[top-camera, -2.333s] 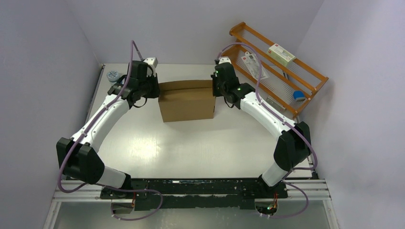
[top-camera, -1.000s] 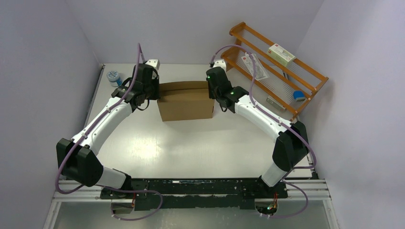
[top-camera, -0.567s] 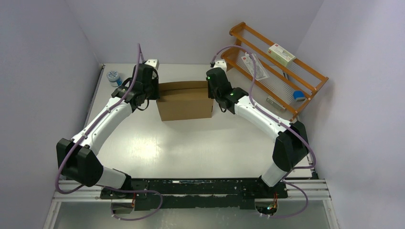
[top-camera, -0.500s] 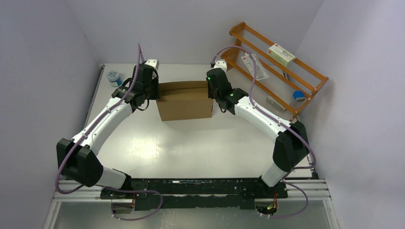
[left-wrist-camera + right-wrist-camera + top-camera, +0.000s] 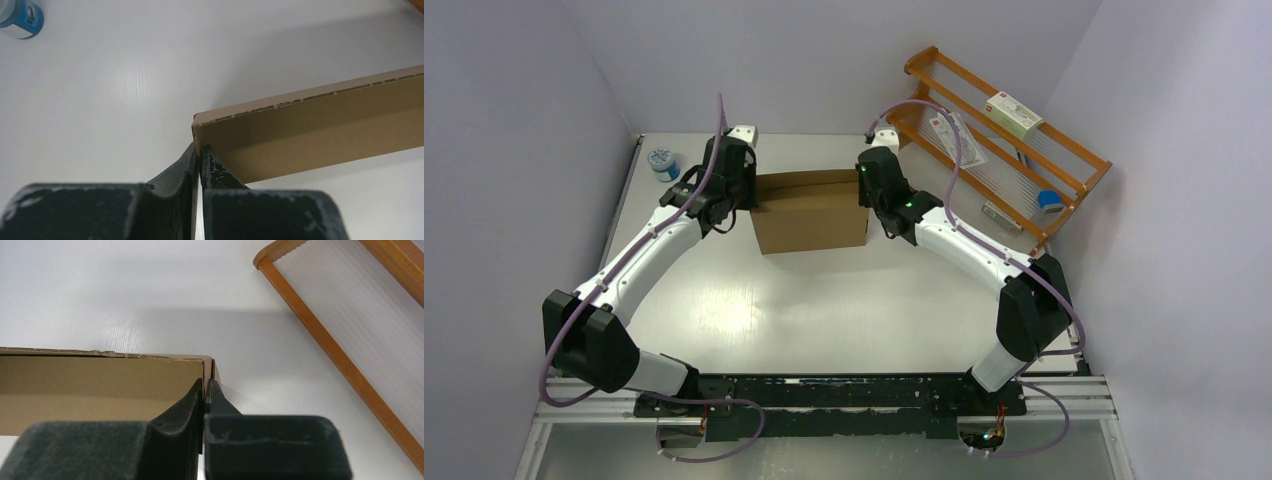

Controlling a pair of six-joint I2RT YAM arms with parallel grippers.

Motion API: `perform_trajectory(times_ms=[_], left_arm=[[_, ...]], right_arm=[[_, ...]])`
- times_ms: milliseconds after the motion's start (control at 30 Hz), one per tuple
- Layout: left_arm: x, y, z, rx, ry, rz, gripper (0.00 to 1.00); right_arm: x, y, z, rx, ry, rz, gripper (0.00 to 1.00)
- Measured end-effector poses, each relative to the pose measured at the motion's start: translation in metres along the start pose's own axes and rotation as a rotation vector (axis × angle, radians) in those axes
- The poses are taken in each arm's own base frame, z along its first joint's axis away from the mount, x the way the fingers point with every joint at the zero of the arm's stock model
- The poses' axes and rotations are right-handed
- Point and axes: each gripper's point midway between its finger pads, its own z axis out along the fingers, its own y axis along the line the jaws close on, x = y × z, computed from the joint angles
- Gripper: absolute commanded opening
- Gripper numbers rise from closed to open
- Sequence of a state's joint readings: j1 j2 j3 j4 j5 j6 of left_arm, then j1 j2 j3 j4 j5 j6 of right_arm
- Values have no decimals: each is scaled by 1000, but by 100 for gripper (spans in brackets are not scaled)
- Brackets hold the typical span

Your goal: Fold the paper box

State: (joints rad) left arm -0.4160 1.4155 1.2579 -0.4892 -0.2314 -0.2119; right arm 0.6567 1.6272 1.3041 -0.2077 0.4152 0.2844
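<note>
Top external view: paper box [image 5: 812,210] on the far middle of the counter [image 5: 824,310], flanked by both arms. Left tool [image 5: 200,154] closed tight on the box's left rear corner, pinching a thin cardboard edge between its fingers. Right tool [image 5: 206,389] likewise clamped on the right rear corner, nipping apparently a doubled layer of wall.

Probably gripped at both ends to hold the side walls upright and square, with the rear panel standing behind them. Likely also a way of steadying so light a piece against sliding on the smooth counter. Mirrored from either side, so little twist on the cardboard. Judged well along in the folding: walls up, but not closed on top.

As to looks: plain brown corrugated cardboard, unmarked, rectangular, near face flat and clean. Rear panel rising a little above the front part, slightly bowed along its top. From the wrist views: ragged perforated cut along the upper edge, crisp vertical corner crease, no tear visible. Inside partly seen from above. Well apart from the wooden rack [image 5: 1009,150] on the right and the small blue jar [image 5: 662,160] at the far left.
</note>
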Motion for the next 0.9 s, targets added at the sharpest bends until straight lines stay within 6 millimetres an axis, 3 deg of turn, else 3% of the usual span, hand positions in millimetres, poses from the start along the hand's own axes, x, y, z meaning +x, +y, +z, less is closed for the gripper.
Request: perform_trajectory(times_ms=[900], left_arm=[[2,-1,1,-6,-4,-30,5]], right_arm=[[0,1,1,-8,-4,-2,0]])
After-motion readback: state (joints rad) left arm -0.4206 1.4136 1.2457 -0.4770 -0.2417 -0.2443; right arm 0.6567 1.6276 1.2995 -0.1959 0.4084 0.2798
